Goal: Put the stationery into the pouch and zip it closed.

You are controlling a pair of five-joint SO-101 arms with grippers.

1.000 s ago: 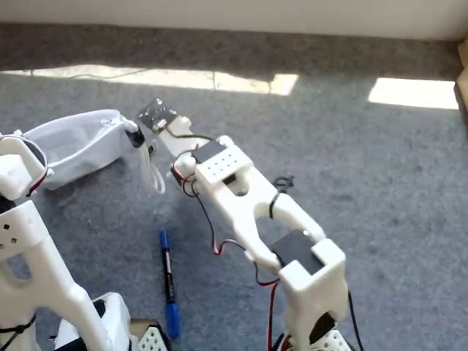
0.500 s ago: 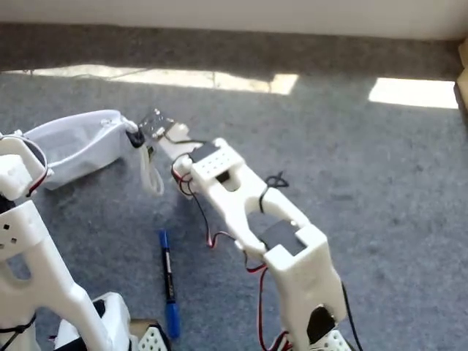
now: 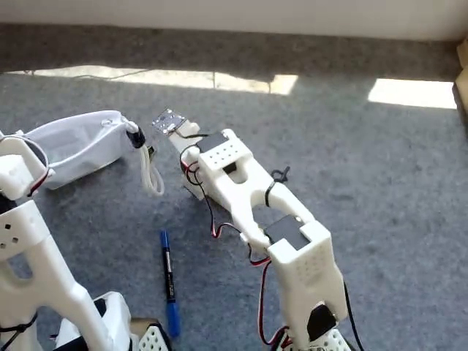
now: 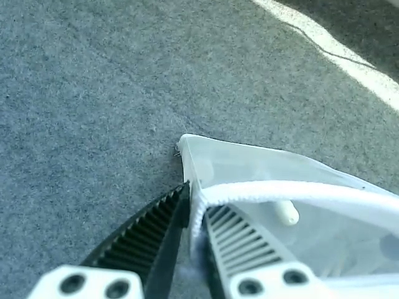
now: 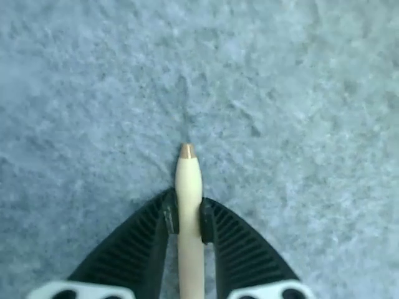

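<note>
Blue pen: I see the blue pen (image 3: 169,281) lying flat on the grey carpet (image 3: 380,190), between the bases of the two arms and well apart from the pouch.
Right gripper: my right gripper (image 5: 187,210) is clamped on a white pen (image 5: 187,180). Its brownish tip sticks out beyond the fingers, over bare carpet.
Strap: a white loop strap (image 3: 151,175) hangs in the air beside the right arm's wrist, at the end of the pouch.
Pouch: the translucent white pouch (image 3: 77,146) is held up above the carpet, beyond the blue pen.
Left gripper: my left gripper (image 4: 194,205) is closed on the edge of the pouch, near its corner.
Sun patches: bright sun patches (image 3: 413,93) fall on the far carpet.
</note>
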